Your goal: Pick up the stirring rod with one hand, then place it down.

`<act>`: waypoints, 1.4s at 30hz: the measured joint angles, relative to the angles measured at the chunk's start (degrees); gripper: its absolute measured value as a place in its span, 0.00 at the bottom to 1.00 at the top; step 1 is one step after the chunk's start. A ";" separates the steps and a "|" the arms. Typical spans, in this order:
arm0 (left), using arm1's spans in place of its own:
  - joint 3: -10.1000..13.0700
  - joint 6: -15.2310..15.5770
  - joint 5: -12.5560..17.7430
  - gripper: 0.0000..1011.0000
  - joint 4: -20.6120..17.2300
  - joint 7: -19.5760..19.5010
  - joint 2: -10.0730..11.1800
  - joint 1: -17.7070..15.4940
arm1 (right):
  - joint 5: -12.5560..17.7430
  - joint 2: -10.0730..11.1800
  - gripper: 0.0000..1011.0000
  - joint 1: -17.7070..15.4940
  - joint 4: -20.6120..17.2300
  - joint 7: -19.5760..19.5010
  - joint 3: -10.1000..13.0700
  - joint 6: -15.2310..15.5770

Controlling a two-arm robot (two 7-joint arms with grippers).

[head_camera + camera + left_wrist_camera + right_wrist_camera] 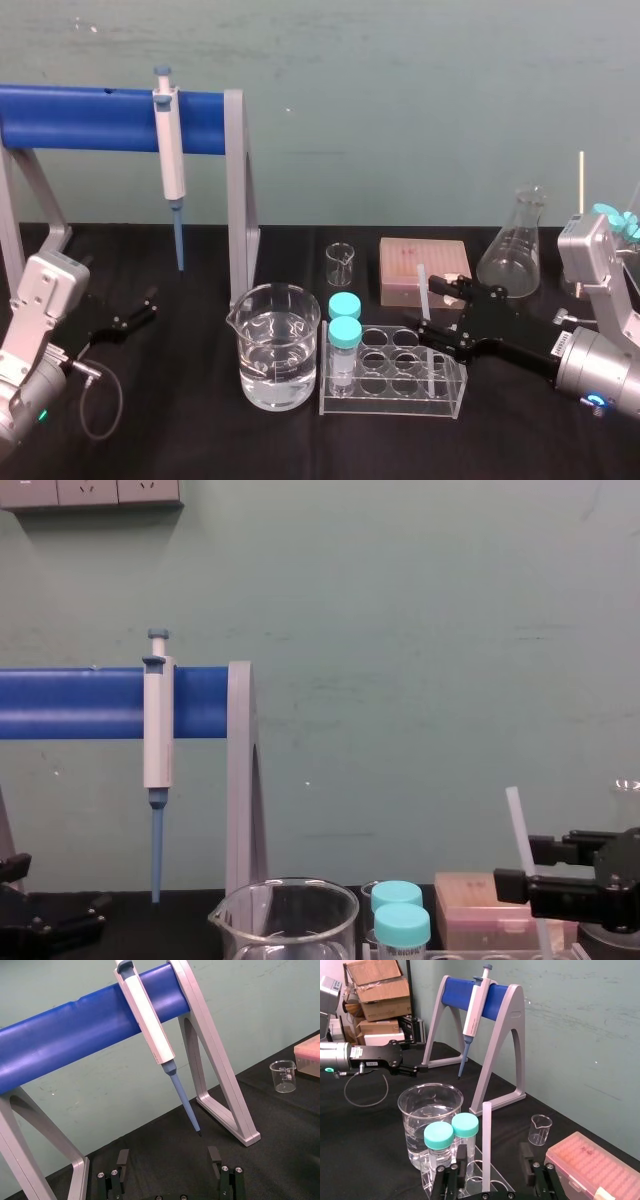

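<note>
So the stirring rod (485, 1146) was standing nearly upright in the clear tube rack (392, 405), in a hole at the rack's right end. The rack sat toward the front edge of the table (180, 440), a bit right of the middle. The right gripper (433, 306) reached in from the table's right edge with its fingers spread wide, one on each side of the rod, above the rack's top. In the wrist view the rod looked nearer one finger than the other, with no contact that could be made out. The left gripper (132, 317) sat parked near the left edge by the pipette stand (236, 200), fingers apart too.

The release looked like the step in hand. To do it well, the robot would probably want the rod clear of both pads before backing away, so the hand didn't shove it sideways and lever the rack. Then draw back until the fingers cleared the rod. The capped tubes (344, 320) and the water beaker (277, 345) were close on the left, so swinging that way was the risk
</note>
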 joint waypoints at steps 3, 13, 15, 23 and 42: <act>0.00 0.00 0.00 0.99 0.00 0.00 0.00 0.00 | 0.02 0.00 0.74 0.00 0.00 0.00 0.00 0.00; 0.00 0.00 0.00 0.99 0.00 0.00 0.00 0.00 | 1.60 0.33 0.99 -1.12 -0.94 0.06 1.34 -0.86; 0.00 0.00 0.00 0.99 0.00 0.00 0.00 0.00 | 2.17 0.76 0.99 -1.68 -1.58 0.18 1.81 -0.93; 0.00 0.00 0.00 0.99 0.00 0.00 0.00 0.00 | 7.46 5.00 0.99 -6.12 -4.81 2.67 4.35 0.79; 0.00 0.00 0.00 0.99 0.00 0.00 0.00 0.00 | 0.56 -0.41 0.99 -11.69 -5.40 -18.64 12.12 -2.76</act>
